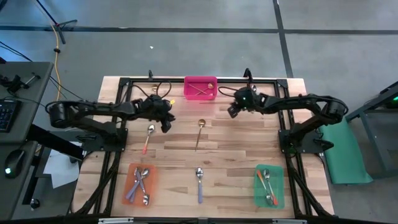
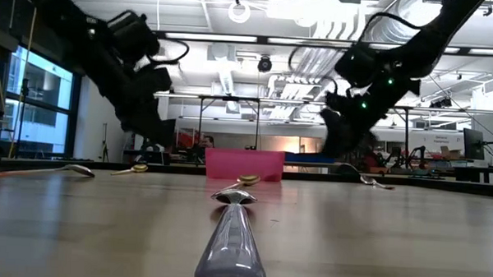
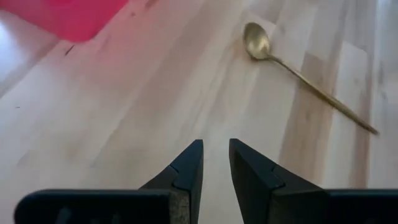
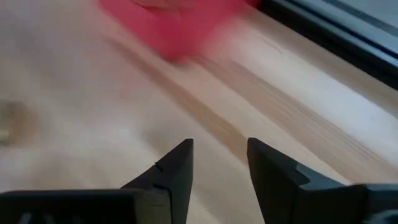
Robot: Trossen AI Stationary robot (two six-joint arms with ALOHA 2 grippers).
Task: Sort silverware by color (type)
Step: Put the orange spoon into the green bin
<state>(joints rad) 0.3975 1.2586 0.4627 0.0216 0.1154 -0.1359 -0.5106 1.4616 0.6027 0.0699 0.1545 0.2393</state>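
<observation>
Jaws of left gripper (image 3: 216, 163) and right gripper (image 4: 221, 163) released (low view hides this), near gold spoon (image 3: 298, 71).

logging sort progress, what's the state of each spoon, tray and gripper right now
pink tray: holds gold spoons
orange tray: holds purple-handled spoons
green tray: holds orange-handled spoons
slim gold spoon: loose on wood, unsorted
orange-handled spoon: loose on wood, unsorted
purple-handled spoon: loose on wood, unsorted
left gripper: open, empty, above table
right gripper: open, empty, near pink tray
</observation>
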